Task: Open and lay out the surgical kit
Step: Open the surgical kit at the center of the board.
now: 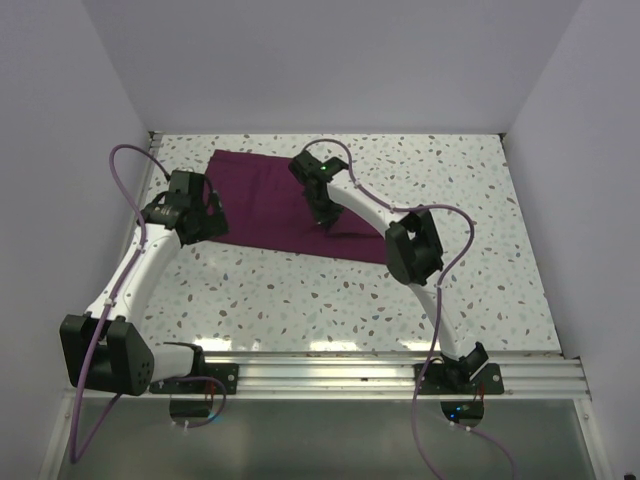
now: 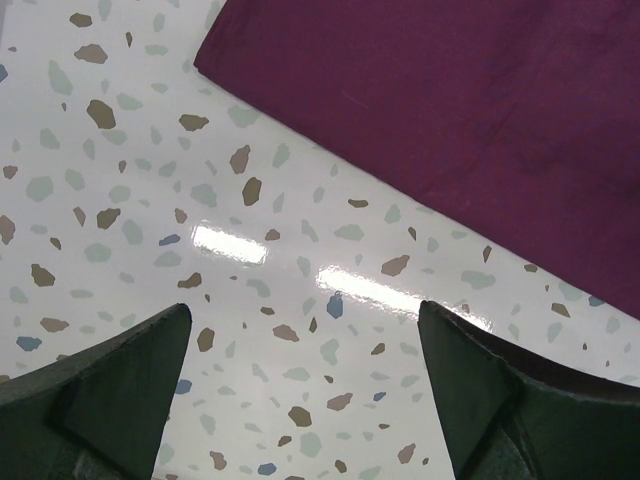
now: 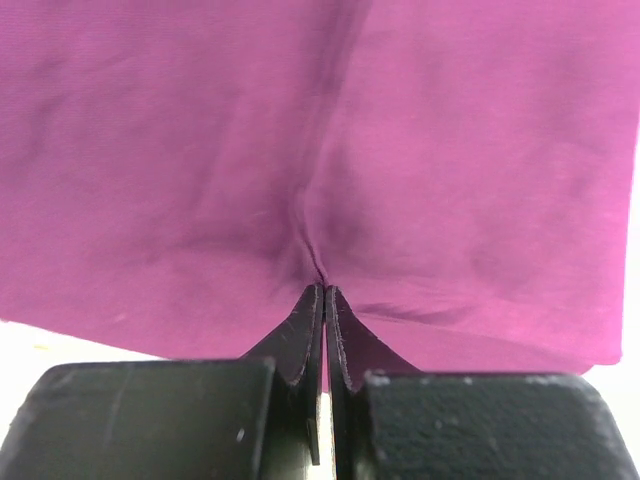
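The surgical kit shows as a folded dark magenta-purple cloth wrap [image 1: 262, 195] lying flat on the far middle of the table. My right gripper [image 1: 324, 220] is just above the wrap's near right part. In the right wrist view the right gripper [image 3: 325, 289] is shut, and a small pleat of the cloth wrap [image 3: 200, 150] is pinched between its tips. My left gripper [image 1: 193, 222] hovers at the wrap's left edge. In the left wrist view the left gripper [image 2: 305, 310] is wide open over bare table, with the wrap's corner [image 2: 480, 120] ahead and to the left.
The speckled terrazzo table [image 1: 300, 290] is boxed in by white walls at the left, back and right. An aluminium rail [image 1: 380, 375] carrying both arm bases runs along the near edge. Purple cables loop beside each arm.
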Robot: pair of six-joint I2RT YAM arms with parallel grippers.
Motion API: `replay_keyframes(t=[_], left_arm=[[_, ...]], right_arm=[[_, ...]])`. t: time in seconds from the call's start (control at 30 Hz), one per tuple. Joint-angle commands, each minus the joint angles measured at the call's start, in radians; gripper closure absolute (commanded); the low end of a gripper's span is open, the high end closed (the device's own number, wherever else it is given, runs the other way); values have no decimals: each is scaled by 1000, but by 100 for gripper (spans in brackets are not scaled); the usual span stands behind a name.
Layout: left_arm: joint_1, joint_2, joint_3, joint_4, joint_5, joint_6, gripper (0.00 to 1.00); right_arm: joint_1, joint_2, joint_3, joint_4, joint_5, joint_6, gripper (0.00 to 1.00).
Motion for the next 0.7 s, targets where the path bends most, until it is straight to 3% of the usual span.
replay_keyframes(t=[0.0, 0.17, 0.4, 0.43, 0.5, 0.53, 0.67], left_arm=[[-3, -1, 35, 9, -7, -6, 0], [-2, 5, 55, 8, 0, -3, 0], [-2, 31, 105, -20, 13, 19, 0], [-2, 34, 114, -23, 13, 22, 0], [-2, 41, 124, -37, 11, 30, 0], [-2, 45, 133, -43, 11, 31, 0], [-2, 42, 142, -64, 6, 36, 0]], right_arm=[[-34, -82, 39, -10, 113, -1, 100], [-149, -106, 102, 21, 236, -22, 100], [-347, -33, 240, 91, 228, -42, 100], [-361, -23, 255, 105, 230, -47, 96], [-393, 3, 294, 152, 260, -61, 40], [-402, 8, 300, 169, 274, -61, 5], [-413, -27, 288, 235, 274, -81, 2]])
